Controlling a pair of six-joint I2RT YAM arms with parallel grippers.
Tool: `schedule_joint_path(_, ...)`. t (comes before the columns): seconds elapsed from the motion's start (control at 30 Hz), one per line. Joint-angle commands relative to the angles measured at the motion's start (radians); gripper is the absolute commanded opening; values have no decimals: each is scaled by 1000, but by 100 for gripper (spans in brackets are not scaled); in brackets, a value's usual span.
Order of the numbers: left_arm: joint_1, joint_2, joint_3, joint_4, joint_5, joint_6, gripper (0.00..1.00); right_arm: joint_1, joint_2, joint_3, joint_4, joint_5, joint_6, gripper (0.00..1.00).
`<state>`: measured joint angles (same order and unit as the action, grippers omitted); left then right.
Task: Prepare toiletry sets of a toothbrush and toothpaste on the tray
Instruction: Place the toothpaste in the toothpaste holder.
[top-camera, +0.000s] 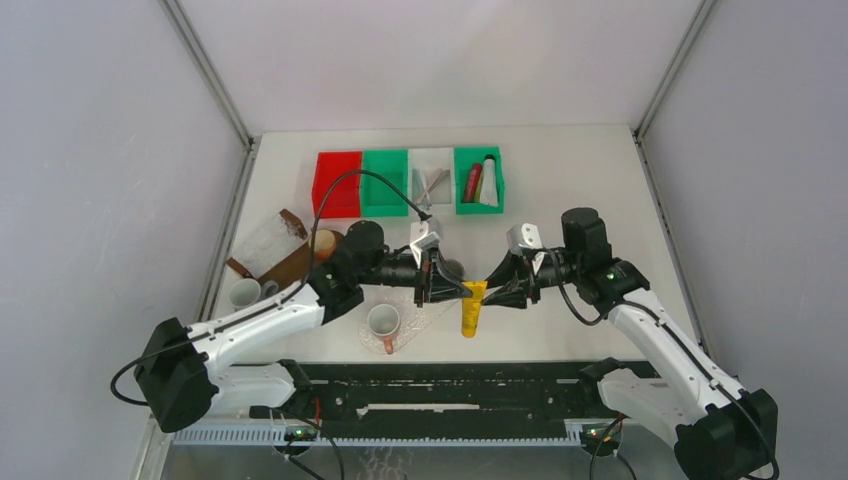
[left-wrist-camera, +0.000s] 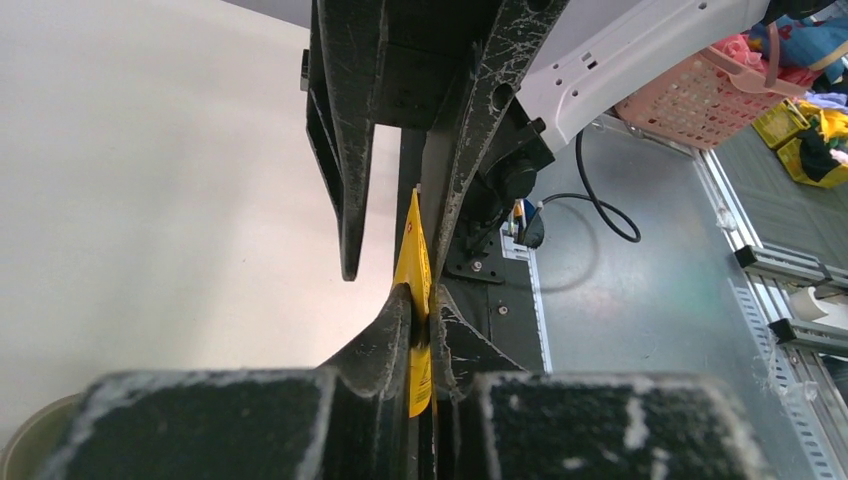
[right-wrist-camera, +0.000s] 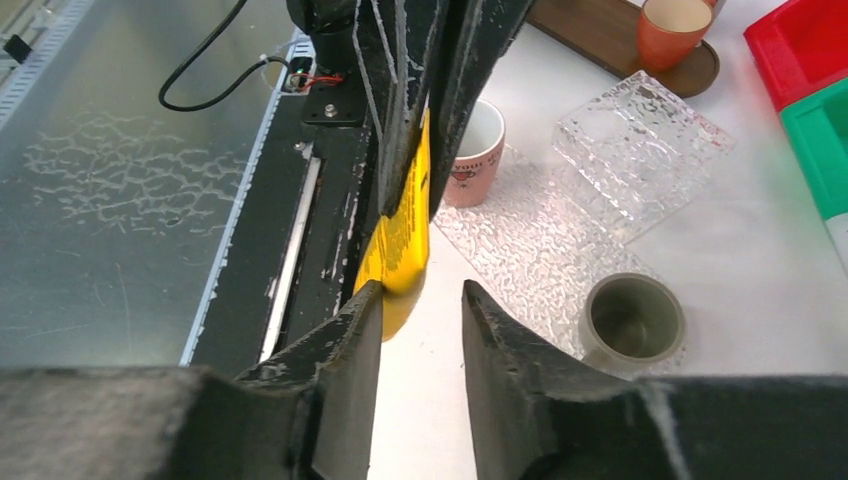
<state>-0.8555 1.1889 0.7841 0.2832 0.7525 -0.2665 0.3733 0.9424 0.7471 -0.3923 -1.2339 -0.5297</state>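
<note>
**Operator:** Who has the tube right now?

**Spotter:** Your left gripper (left-wrist-camera: 420, 305) does. Its jaws are pinched tight on the yellow toothpaste tube (top-camera: 471, 310), gripping a flat part near one end. The rest of the tube sticks out toward the near edge of the table (top-camera: 580, 170). Your right gripper (right-wrist-camera: 420, 300) is not holding anything. Its jaws stand a narrow way apart, one finger on each side of the tube, and the nearer finger is almost against it.

**Operator:** So what can go wrong?

**Spotter:** First, the pull-away. If you draw the right arm back at a slant, that close finger can drag on the tube and twist it out of the left's small pinch. Back out straight along the line of the fingers.

**Operator:** And if it slips?

**Spotter:** The tube is in the air between your two arms, just beside the clear textured tray (right-wrist-camera: 520, 250) and not over it. I judge it would land on bare table or on the black rail (top-camera: 440, 375) at the near edge.

**Operator:** Anything in the way to the tray?

**Spotter:** The pink mug (top-camera: 383, 322) stands on the tray close under your left arm. An olive cup (right-wrist-camera: 632, 320) sits at the tray's edge, and I cannot tell whether it is on the tray or beside it. If you swing low, the free end of the tube or your fingers may knock one of them over. I see no toothbrush on the tray, so the set lacks its other half.
</note>
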Motion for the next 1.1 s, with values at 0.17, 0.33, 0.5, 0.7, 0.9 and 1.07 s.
schedule_joint_path(0.17,46,-101,-80,77,-96,-47,0,-30,-22,-1,54,36,30,56)
schedule_joint_path(0.33,124,-257,-170,35,-285,-55,0,-79,-70,-2,50,67,25,61)
schedule_joint_path(0.5,191,-418,-178,-68,-555,-23,0,-94,-60,-2,53,106,27,63)
schedule_joint_path(0.7,218,-451,-191,-46,-793,67,0,-82,-36,-17,79,220,7,63)
schedule_joint_path(0.9,241,-370,-203,64,-896,84,0,-70,-7,-31,108,341,-1,63)
schedule_joint_path(1.07,269,-318,-217,128,-896,81,0,-66,4,-32,113,371,-2,63)
